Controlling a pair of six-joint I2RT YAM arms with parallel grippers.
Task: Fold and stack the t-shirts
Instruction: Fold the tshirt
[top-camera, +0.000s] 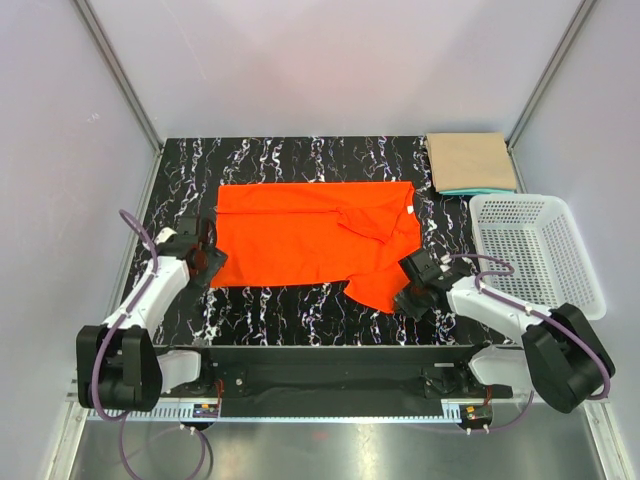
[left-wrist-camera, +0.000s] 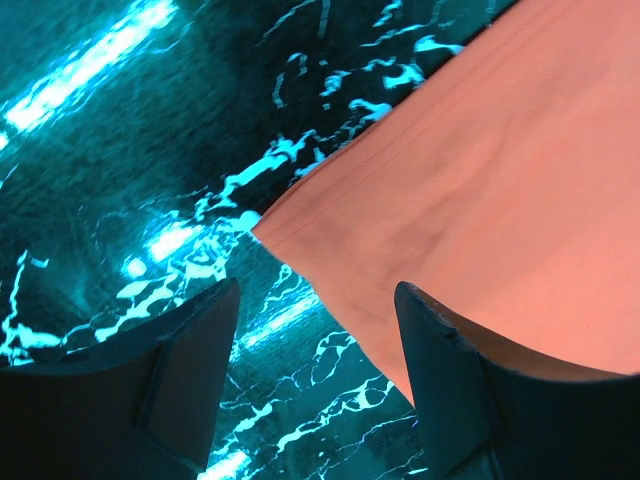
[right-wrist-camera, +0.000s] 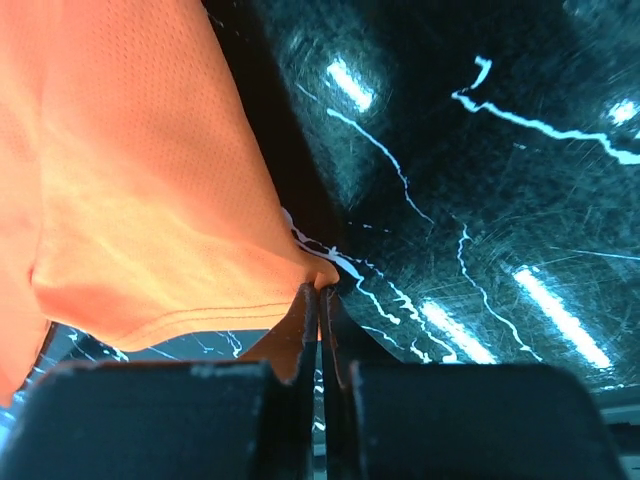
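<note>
1. The top external view looks down from high above and behind the robot. It is far enough off to take in the whole black marbled table (top-camera: 290, 160), whose near edge lies well above the bottom of the frame.
2. The left wrist view sits very close above the tabletop, with the left gripper (left-wrist-camera: 316, 288) at the bottom edge and the orange-red t-shirt (left-wrist-camera: 500, 200) filling the right.
3. The right wrist view is just as close, with the right gripper (right-wrist-camera: 318, 295) at bottom centre and the cloth at upper left.
4. All three views share that shirt and the marbled surface.

The overhead view is bright and even, with soft shadows. Both wrist views are dimmer and teal-tinted: strip lights glare off the bench (left-wrist-camera: 90, 60), the orange t-shirt (left-wrist-camera: 500, 200) pales to salmon, and the right pincer (right-wrist-camera: 320, 302) sits dark.
</note>
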